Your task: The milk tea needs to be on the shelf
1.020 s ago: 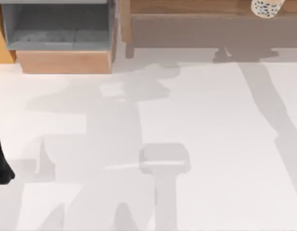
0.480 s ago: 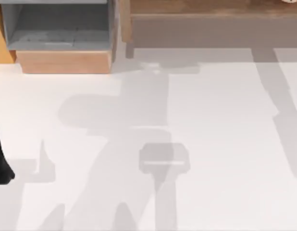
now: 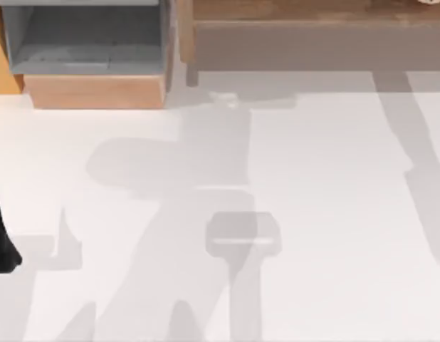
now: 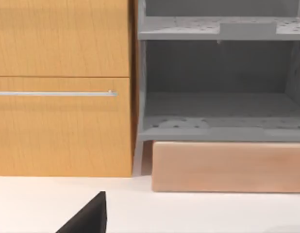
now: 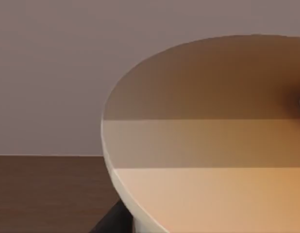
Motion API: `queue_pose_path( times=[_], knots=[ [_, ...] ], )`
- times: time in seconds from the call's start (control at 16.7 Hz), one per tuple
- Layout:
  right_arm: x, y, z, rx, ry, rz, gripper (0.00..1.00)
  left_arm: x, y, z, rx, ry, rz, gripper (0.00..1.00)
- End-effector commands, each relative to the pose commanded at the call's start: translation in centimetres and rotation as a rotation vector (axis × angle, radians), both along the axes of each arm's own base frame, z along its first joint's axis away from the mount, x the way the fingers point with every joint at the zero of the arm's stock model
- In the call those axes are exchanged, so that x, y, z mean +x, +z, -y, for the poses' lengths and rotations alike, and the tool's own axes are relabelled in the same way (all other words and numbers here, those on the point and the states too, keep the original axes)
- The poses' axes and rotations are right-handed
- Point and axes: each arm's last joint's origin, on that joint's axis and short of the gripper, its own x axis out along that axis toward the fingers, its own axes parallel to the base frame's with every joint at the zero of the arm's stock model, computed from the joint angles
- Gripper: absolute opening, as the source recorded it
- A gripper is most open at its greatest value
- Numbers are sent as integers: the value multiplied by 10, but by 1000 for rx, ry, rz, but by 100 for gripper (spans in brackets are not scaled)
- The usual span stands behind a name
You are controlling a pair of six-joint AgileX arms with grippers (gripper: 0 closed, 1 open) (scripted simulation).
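Note:
In the right wrist view the milk tea [image 5: 213, 145] looms close, a round pale rim over beige-orange drink, with something white at its edge. My right gripper is shut on it; one dark finger [image 5: 110, 222] lies against the cup's side. The brown board of the shelf [image 5: 48, 194] sits just beneath. From the top view, the shelf [image 3: 298, 11] runs along the far right, and a pale sliver of the milk tea [image 3: 435, 1] peeks in at the far right corner above it. My left arm [image 3: 1, 239] stays parked at the left edge.
A grey-lined box cabinet [image 3: 85, 43] on a light wood base stands at the far left, beside an orange wooden drawer front [image 4: 62, 97] with a metal handle. Arm shadows lie across the white table [image 3: 327, 214].
The milk tea moved farther back and to the right over the shelf, almost leaving the top view; the shadows shifted with it. Nothing has moved in the last half second.

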Motion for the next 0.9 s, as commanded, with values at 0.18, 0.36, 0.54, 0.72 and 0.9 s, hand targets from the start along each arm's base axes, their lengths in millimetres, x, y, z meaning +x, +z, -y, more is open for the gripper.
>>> queue_pose_path(
  times=[0.18, 0.36, 0.54, 0.72, 0.9],
  knots=[
    [0, 0, 0, 0, 0, 0, 45, 0, 0, 0, 0, 0, 0, 100],
    [0, 0, 0, 0, 0, 0, 68, 0, 0, 0, 0, 0, 0, 100],
    [0, 0, 0, 0, 0, 0, 90, 0, 0, 0, 0, 0, 0, 100],
    [0, 0, 0, 0, 0, 0, 100, 0, 0, 0, 0, 0, 0, 100],
    [0, 0, 0, 0, 0, 0, 100, 0, 0, 0, 0, 0, 0, 100]
  ],
)
